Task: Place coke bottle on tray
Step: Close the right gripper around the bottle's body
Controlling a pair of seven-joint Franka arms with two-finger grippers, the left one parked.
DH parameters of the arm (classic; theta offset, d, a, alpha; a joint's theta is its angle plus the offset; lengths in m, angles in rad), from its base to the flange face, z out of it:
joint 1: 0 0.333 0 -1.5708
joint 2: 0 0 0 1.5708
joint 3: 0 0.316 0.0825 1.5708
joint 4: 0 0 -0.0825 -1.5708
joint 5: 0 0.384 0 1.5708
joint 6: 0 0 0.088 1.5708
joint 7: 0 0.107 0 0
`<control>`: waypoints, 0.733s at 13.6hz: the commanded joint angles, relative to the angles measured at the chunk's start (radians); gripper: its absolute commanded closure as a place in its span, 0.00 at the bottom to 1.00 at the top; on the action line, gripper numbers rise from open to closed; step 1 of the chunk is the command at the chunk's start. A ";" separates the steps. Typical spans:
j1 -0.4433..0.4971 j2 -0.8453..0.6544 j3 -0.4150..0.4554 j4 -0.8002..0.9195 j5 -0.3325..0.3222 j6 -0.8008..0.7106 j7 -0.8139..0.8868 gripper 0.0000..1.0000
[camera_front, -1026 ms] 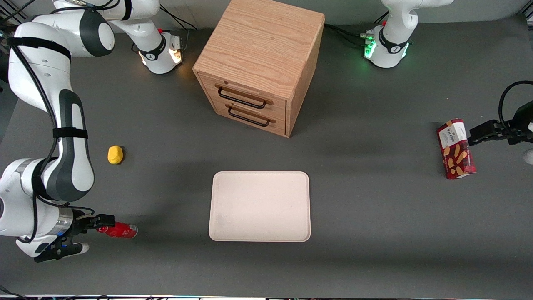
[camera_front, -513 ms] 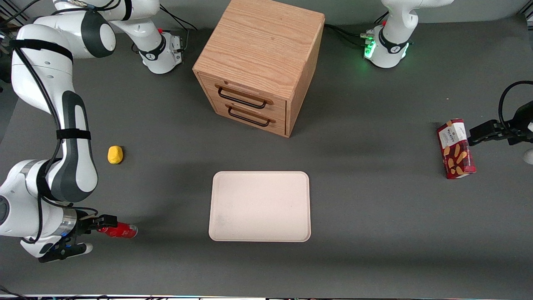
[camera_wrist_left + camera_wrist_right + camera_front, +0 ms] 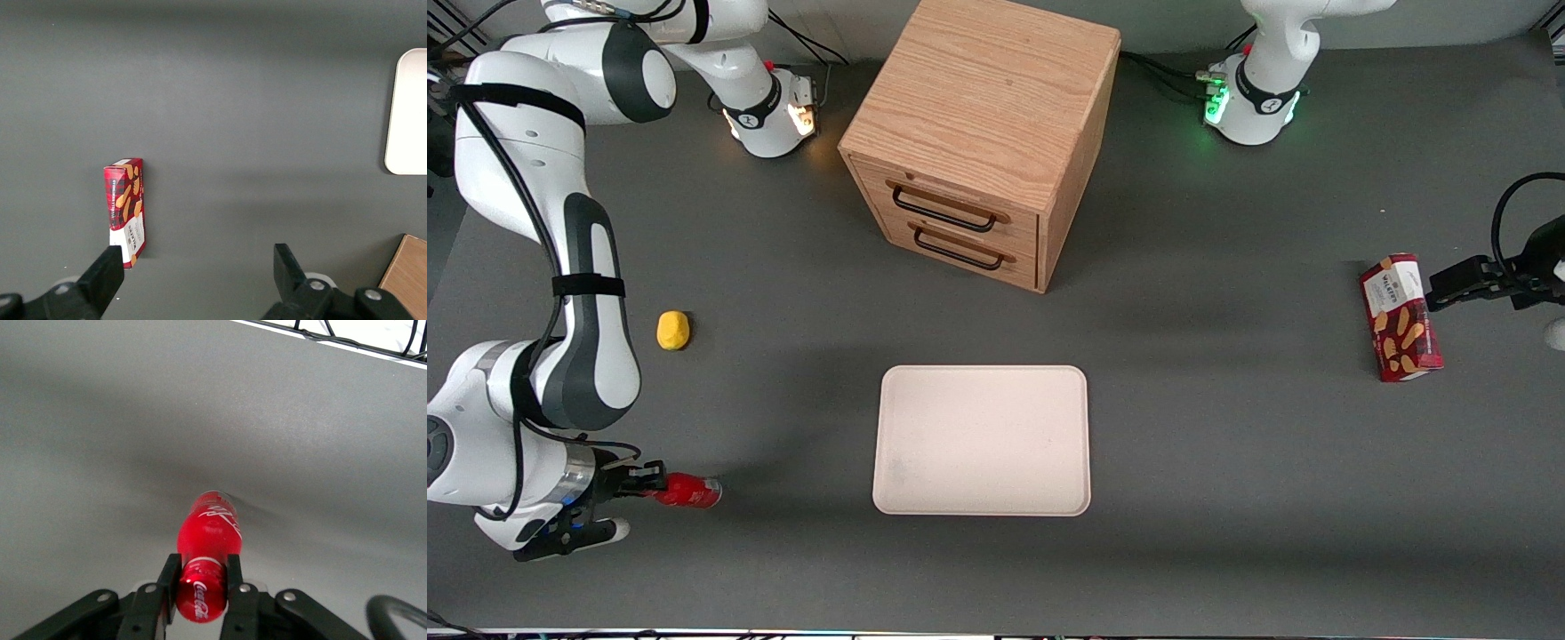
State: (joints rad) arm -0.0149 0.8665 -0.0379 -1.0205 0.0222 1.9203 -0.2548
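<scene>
My end effector (image 3: 202, 587) is clamped on the cap end of the coke bottle (image 3: 207, 550), which stands upright on the worktop (image 3: 1227, 462), well apart from the tray (image 3: 983, 440). It looks light, rigid, glossy and slippery; I'd judge the narrow neck the surest hold.

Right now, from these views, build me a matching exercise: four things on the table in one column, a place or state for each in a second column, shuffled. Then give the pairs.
Things:
1. coke bottle
2. tray
3. yellow lump
4. snack box

Places or states:
A. lying toward the parked arm's end of the table
B. bare, in front of the drawer cabinet
C. standing upright, gripper shut on its cap end
D. alone, farther from the front camera than the bottle

Pairs: 1-C, 2-B, 3-D, 4-A
</scene>
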 commanded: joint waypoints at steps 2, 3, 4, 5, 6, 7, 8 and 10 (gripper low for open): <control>0.007 -0.044 -0.005 0.002 -0.016 -0.053 -0.014 1.00; 0.007 -0.066 -0.005 0.002 -0.016 -0.082 -0.014 1.00; 0.007 -0.090 -0.005 0.002 -0.016 -0.113 -0.014 1.00; 0.006 -0.118 -0.007 0.002 -0.016 -0.148 -0.015 1.00; 0.004 -0.145 -0.008 0.002 -0.025 -0.174 -0.018 1.00; 0.003 -0.177 -0.008 0.002 -0.040 -0.202 -0.021 1.00; 0.000 -0.214 -0.008 0.000 -0.056 -0.230 -0.023 1.00; -0.002 -0.283 -0.010 0.002 -0.065 -0.286 -0.024 1.00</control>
State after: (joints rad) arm -0.0173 0.6691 -0.0442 -0.9964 -0.0218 1.6852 -0.2553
